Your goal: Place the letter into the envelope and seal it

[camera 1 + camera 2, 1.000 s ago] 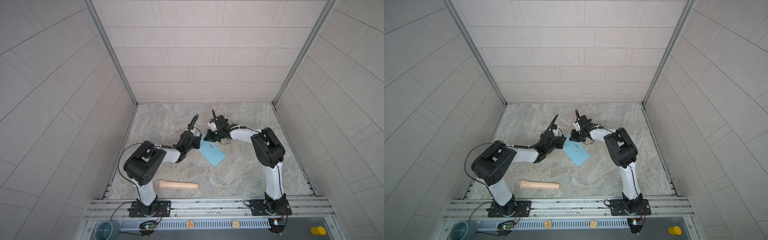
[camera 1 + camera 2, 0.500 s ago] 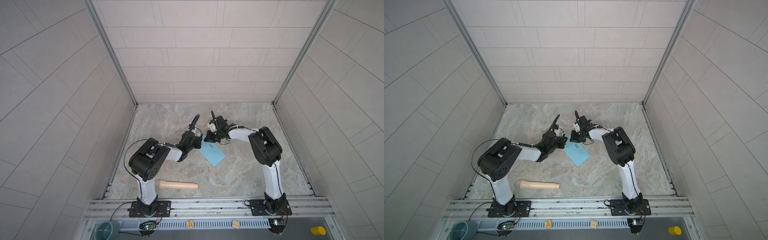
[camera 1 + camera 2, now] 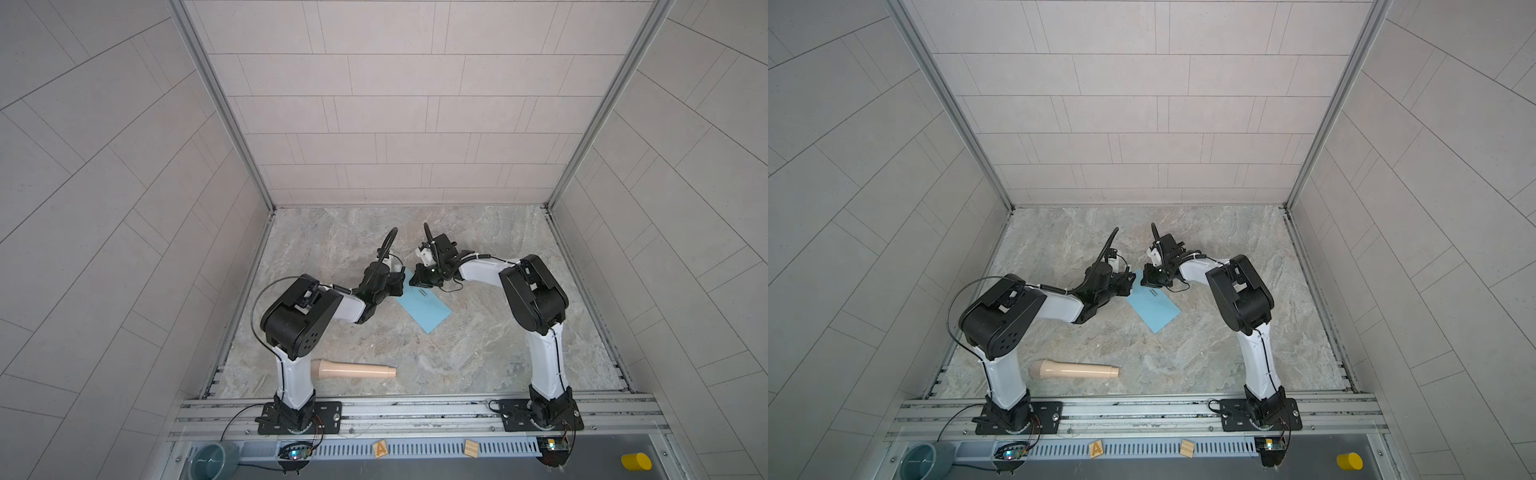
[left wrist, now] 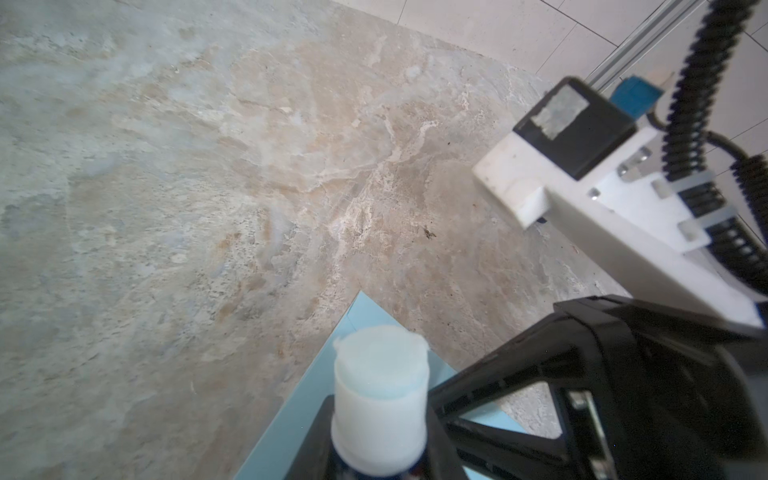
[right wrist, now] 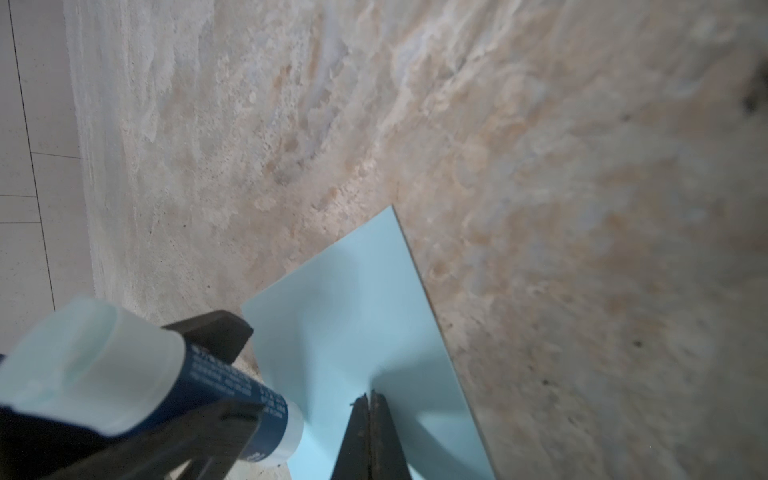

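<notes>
Glue stick [image 4: 380, 399] is gripped by left end effector [image 3: 397, 286] at envelope [image 3: 428, 307] corner; right end effector [image 5: 368, 399] is closed, tips upon envelope

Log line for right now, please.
left gripper: shut on glue stick | right gripper: shut, tips on envelope | envelope: on table | letter: not visible

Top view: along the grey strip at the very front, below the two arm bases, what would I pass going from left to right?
In a top view: teal cup → small lit circuit board → wooden block marked A → plain wooden block → second small circuit board → yellow cylinder.
</notes>
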Controlling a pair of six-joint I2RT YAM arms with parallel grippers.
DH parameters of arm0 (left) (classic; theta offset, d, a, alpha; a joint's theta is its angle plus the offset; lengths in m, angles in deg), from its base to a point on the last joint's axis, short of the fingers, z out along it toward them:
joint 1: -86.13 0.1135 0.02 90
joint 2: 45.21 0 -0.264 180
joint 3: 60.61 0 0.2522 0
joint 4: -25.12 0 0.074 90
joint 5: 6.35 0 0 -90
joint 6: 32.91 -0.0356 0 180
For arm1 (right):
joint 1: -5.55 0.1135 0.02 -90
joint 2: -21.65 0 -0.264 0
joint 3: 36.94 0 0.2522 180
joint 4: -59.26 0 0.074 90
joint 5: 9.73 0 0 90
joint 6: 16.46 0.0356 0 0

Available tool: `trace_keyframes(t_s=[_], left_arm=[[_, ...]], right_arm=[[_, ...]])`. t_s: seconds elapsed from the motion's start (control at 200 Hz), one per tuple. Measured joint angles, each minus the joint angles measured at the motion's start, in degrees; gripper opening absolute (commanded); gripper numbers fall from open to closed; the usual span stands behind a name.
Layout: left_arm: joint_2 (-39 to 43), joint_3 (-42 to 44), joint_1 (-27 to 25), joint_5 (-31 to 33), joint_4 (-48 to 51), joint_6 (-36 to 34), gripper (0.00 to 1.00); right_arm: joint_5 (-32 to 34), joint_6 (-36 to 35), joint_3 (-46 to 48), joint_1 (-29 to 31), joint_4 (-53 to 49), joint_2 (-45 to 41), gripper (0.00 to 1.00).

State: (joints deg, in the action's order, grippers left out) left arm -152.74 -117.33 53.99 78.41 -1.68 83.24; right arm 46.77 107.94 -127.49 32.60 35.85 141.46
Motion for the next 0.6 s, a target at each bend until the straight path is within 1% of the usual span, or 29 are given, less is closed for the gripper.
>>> trace_keyframes(t_s=[0.435, 0.6], left_arm=[[-0.4, 0.0, 0.0, -0.7, -0.7, 1.5, 0.00], [-0.5, 0.0, 0.0, -0.8, -0.9, 1.6, 0.00]], right_arm=[[-1.0, -1.0, 9.0, 0.7, -0.2, -6.4, 0.00], [-1.3, -0.9, 10.5, 1.0, 0.0, -7.4, 0.00]])
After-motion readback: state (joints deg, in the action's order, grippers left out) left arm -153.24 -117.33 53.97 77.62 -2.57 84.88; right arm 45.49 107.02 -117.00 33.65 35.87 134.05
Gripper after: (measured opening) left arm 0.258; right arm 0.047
